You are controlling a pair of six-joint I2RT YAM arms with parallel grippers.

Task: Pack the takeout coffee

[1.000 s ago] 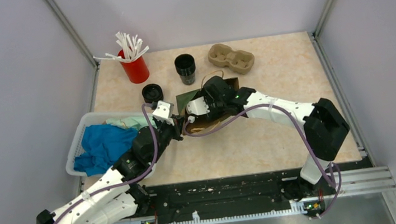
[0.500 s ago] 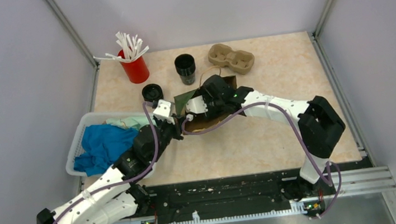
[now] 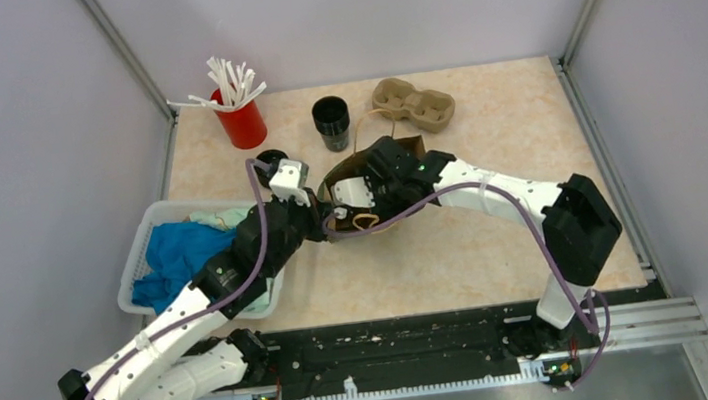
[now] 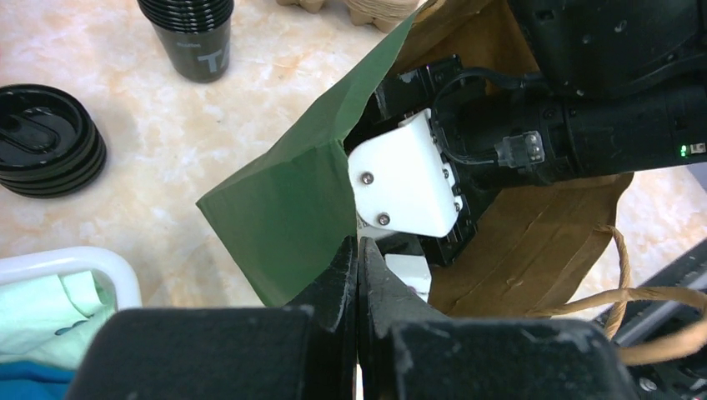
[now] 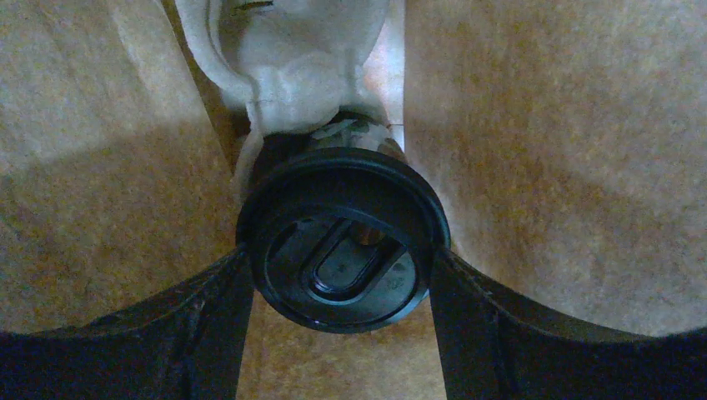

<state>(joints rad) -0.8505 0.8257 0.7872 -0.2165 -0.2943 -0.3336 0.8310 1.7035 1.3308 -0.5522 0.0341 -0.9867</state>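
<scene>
The coffee (image 5: 342, 242) is down inside the bag (image 3: 384, 219), black lid facing the right wrist camera, and the right hand (image 5: 340, 267) has it clamped, one dark finger (image 5: 213, 308) pressed to each side of the lid's rim. Brown paper walls close in all round it, so the cup's body is mostly hidden behind the lid. From above, the right arm reaches into the bag's mouth from 3 o'clock, and the bag lies near the middle of the desk (image 3: 511, 112). The left hand (image 4: 357, 262) comes in from 8 o'clock, fingers squeezed narrow on the edge of the bag's green flap (image 4: 292, 217), pinching the paper with the mouth gaping. A string handle (image 4: 650, 304) loops out at the bag's near side. Beyond the bag at 12 o'clock stands a stack of black cups (image 3: 331, 122), with the pulp tray (image 3: 413, 105) at 1 o'clock just beside it. A stack of lids (image 4: 42, 150) lies at 10 o'clock, partly under the left arm in the top view. Farther out at 11 o'clock is the red cup (image 3: 241, 124) with its white sticks (image 3: 230, 78). At 9 o'clock sits the white basket (image 3: 153, 218) holding a blue cloth (image 3: 181, 260).
</scene>
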